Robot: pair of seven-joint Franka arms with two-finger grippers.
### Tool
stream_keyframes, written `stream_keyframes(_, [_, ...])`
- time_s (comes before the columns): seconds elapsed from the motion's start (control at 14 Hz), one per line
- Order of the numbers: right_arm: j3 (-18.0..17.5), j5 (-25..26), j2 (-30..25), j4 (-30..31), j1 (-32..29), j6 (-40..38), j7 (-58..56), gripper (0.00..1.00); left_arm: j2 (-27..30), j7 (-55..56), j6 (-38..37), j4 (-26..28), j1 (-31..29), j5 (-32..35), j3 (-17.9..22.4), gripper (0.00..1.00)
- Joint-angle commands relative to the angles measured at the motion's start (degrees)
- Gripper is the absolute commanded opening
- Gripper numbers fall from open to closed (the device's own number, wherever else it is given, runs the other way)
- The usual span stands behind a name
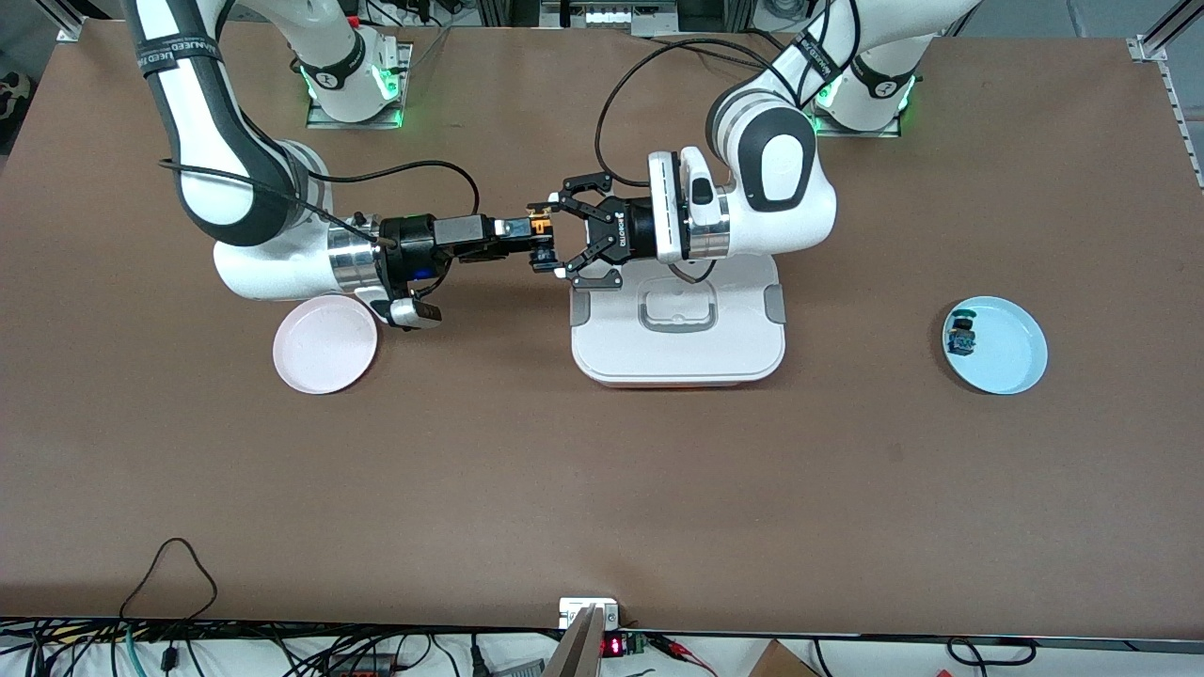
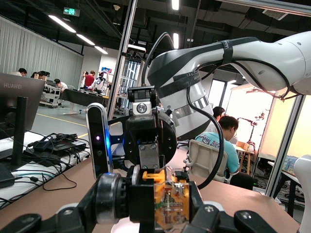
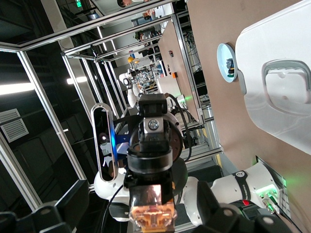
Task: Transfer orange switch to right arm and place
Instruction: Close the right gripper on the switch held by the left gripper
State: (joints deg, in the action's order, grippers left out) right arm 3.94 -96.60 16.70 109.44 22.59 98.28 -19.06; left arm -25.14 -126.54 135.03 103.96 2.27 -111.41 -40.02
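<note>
The orange switch (image 1: 539,227) hangs in the air between the two grippers, over the table beside the white box. My left gripper, compact and black, is shut on it. My right gripper (image 1: 551,237), with the open black linkage, faces the left one with its fingers spread wide on either side of the switch, not touching it. In the left wrist view the switch (image 2: 170,199) shows its clear orange body and silver collar in front of the right arm's wrist. In the right wrist view the switch (image 3: 153,216) sits low in the middle.
A white lidded box (image 1: 677,362) stands under the right wrist. A pink plate (image 1: 324,343) lies under the left wrist. A light blue plate (image 1: 1016,353) on the right arm's side holds a small blue switch (image 1: 961,337).
</note>
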Motion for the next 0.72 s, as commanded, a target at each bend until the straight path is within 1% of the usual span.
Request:
stream_keyframes(0.0, [-0.1,-0.4,-1.4,1.5,0.0,-0.6,-1.1,0.96,-0.3,-2.0,0.8,-0.9,0.4,-2.1,-0.2,0.02])
stream_keyframes(0.21, [-0.1,-0.4,-1.4,1.5,0.0,-0.6,-1.3,0.9,-0.3,-2.0,0.8,-0.9,0.4,-2.1,-0.2,0.02])
stream_keyframes(0.29, [-0.1,-0.4,-1.4,1.5,0.0,-0.5,-1.8,0.85,-0.3,-2.0,0.8,-0.9,0.4,-2.1,-0.2,0.03])
stream_keyframes(0.43, [0.0,-0.4,-1.4,1.5,0.1,-0.5,-3.0,0.72,-0.3,-2.0,0.8,-0.9,0.4,-2.1,-0.2,0.03])
stream_keyframes(0.5, [0.0,-0.4,-1.4,1.5,0.3,-0.3,-3.1,0.38,-0.3,-2.0,0.8,-0.9,0.4,-2.1,-0.2,0.03])
stream_keyframes(0.57, [0.0,-0.4,-1.5,1.4,0.3,0.1,-3.2,0.29,-0.3,-2.0,0.8,-0.9,0.3,-2.1,-0.2,0.03])
stream_keyframes(0.64, [0.0,-0.4,-1.5,1.3,0.3,-0.1,-3.4,0.15,-0.3,-2.0,0.8,-0.9,0.3,-2.1,-0.2,0.03])
